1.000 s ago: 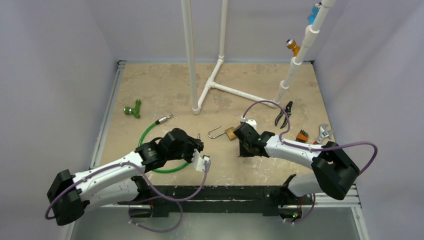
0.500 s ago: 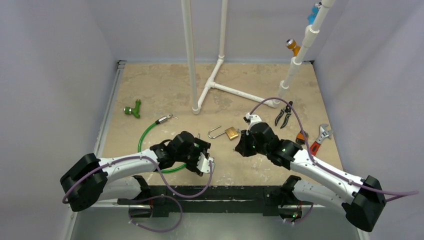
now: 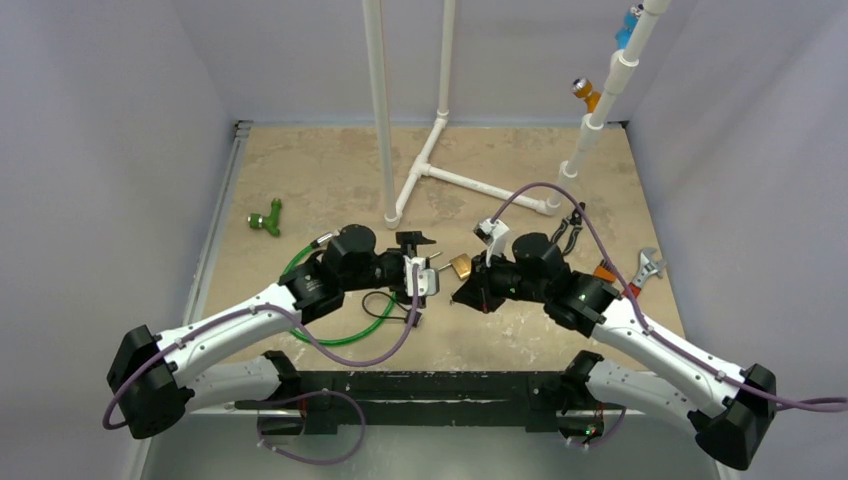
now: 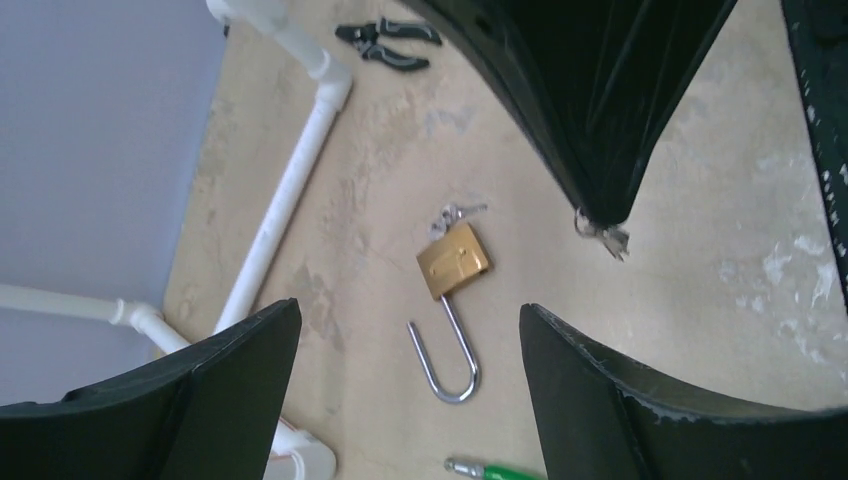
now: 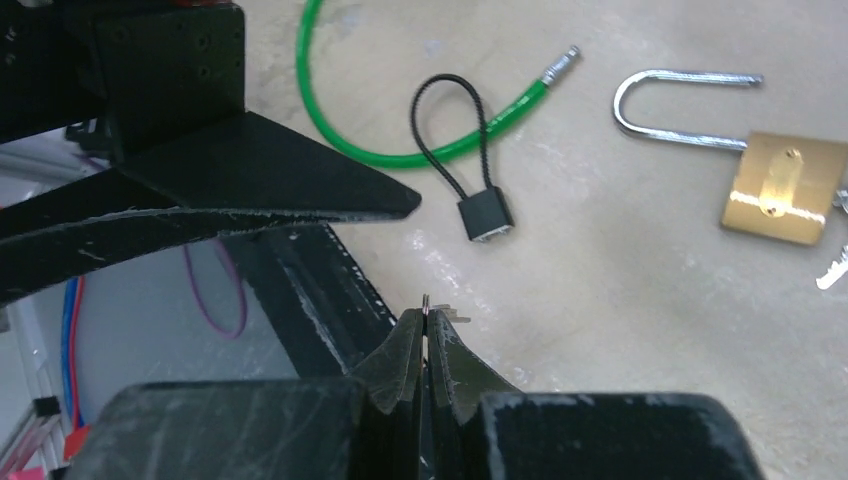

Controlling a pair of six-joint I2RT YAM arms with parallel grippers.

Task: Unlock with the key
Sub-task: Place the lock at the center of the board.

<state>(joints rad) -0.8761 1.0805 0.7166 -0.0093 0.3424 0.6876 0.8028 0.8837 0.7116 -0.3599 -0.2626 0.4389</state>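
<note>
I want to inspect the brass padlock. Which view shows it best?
Left wrist: the brass padlock lies whole and centred, shackle and keys visible. Right wrist shows it at the right edge, keys cropped. Top external shows only its small body and part of the shackle.

The table top [image 3: 330,170] is made of pale, sandy stone with blotchy marks. It is closed in on three sides by plain, light purple walls [image 3: 100,150]. White pipes [image 3: 378,100] are stood up at the back (one is leaned over). Soft, even light is spread everywhere.
</note>
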